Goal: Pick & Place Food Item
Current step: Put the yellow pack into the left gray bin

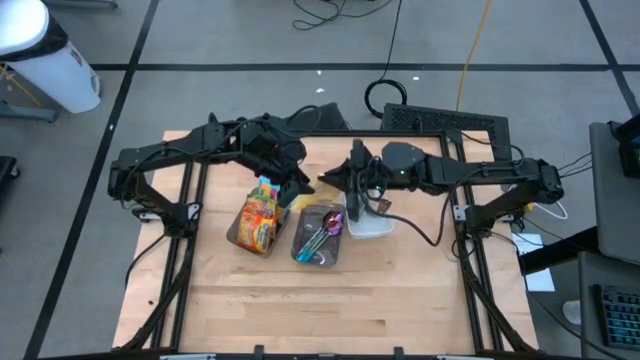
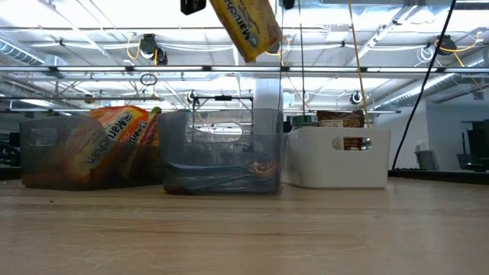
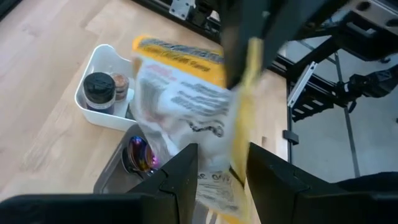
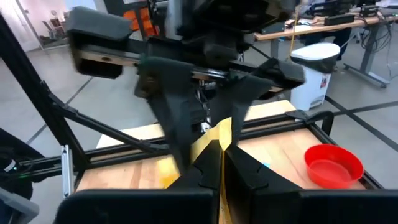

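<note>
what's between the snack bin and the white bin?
The clear bin holding utensils sits between the snack bin and the white bin; low view shows it.

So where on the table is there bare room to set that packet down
The whole near half of the wooden table, in front of the bins, is bare, as are strips along its left and right edges. The middle is crowded: the noodle bin, cutlery bin and white bin sit side by side, with the right hand holding the packet above them.

Two matte black jointed arms — angular links, bulky housings, thin black cables trailing — each ending in blunt, flat dark fingers (image 3: 183, 177).
</note>
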